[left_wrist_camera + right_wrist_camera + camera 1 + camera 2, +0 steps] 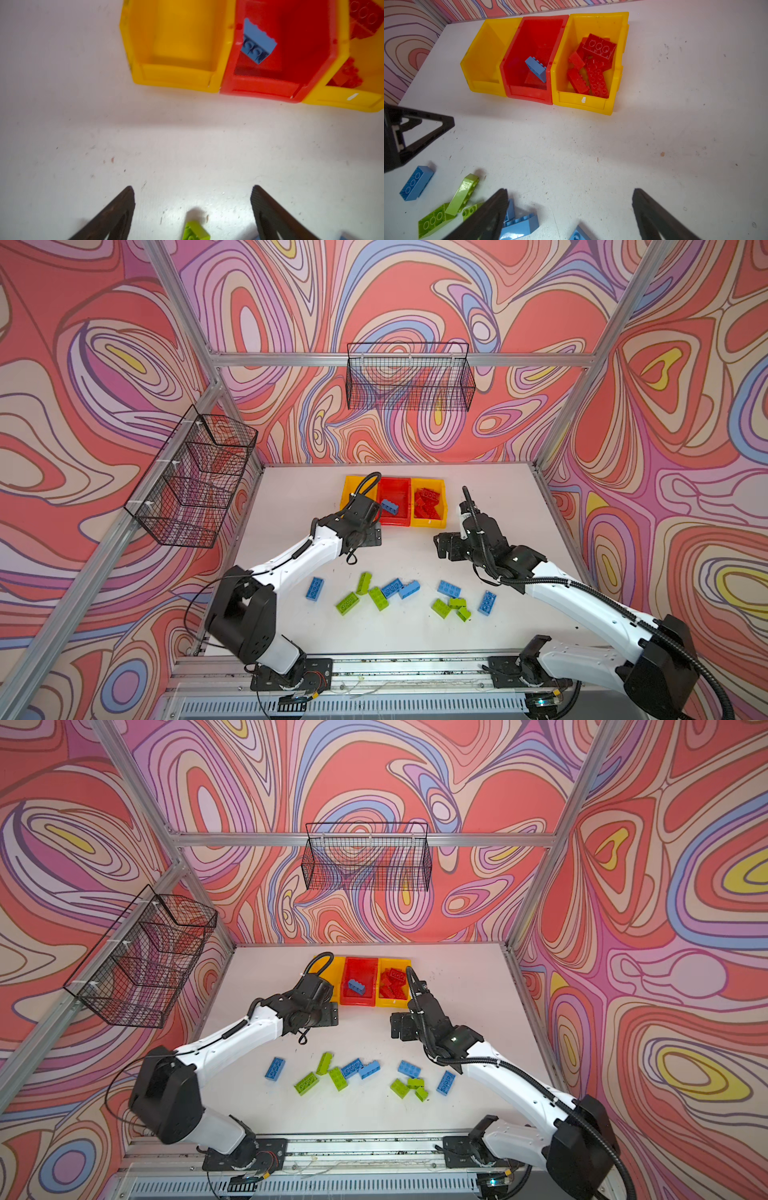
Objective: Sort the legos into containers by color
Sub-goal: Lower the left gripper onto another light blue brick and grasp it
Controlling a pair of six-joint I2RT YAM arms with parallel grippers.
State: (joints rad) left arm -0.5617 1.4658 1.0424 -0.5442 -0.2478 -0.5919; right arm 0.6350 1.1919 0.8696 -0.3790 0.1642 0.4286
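left gripper [192, 187]: fingers spread wide, empty, just before the bins
right gripper [570, 189]: fingers spread wide, empty
blue lego [390, 506]: tilted, in red bin [394, 521]
loose legos [390, 588]: blue and green, on table [291, 497]

This is looking like a robotics lab test cell. Aluminium frame bars [399, 359] are boxing in a white tabletop [291, 506], and swirl-printed wall panels [415, 294] are standing beyond and to either side of the left gripper [370, 537] and the right gripper [444, 546]. A black wire basket [409, 381] is hanging from the frame well beyond both grippers; a second wire basket [195, 481] is hanging far off the left gripper's left side. Back behind the grippers, a metal rail [415, 668] is carrying black mounting plates [318, 672], with a slotted cable duct [395, 705] running alongside.
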